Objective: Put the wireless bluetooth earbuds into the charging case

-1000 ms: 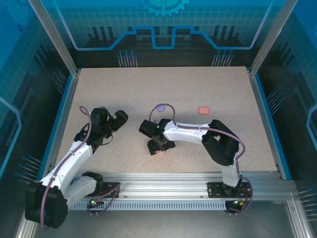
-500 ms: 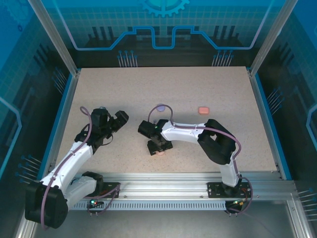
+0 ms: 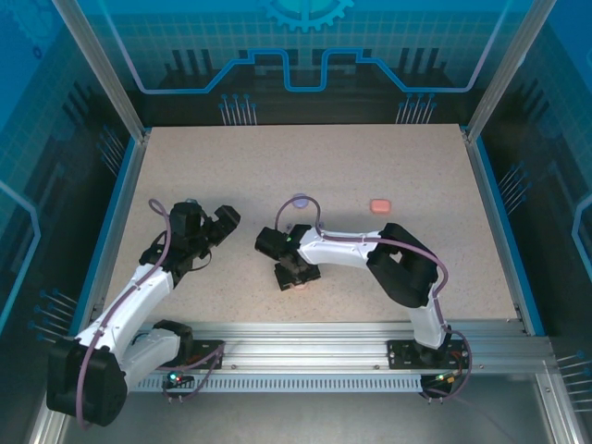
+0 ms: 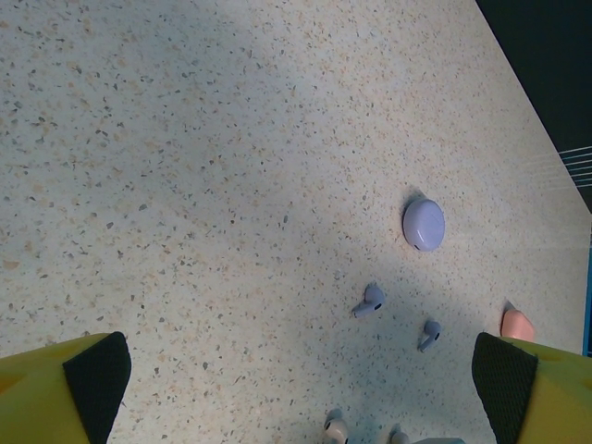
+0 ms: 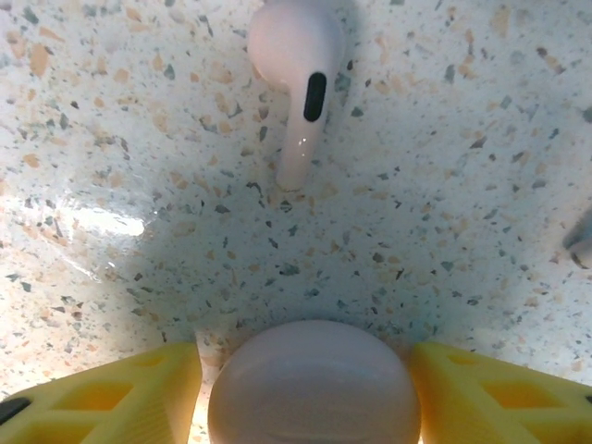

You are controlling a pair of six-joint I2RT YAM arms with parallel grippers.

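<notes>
Right claw point(image 3: 296, 276) straddles pink case point(image 5: 313, 384); clamped or not, can't tell. Pink earbud point(image 5: 298, 65) lies just ahead. Left claw point(image 4: 301, 375) spread apart.

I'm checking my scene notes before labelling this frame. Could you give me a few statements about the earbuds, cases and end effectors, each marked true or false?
1. The pink case sits between the right end effector's fingers. True.
2. The left end effector holds a purple earbud. False: it is open and empty; both purple earbuds lie on the table.
3. A pink earbud lies on the table beyond the pink case. True.
4. The purple case stands open. False: it looks closed.
5. From above, the salmon-orange case lies left of the purple case. False: it lies to its right.
</notes>
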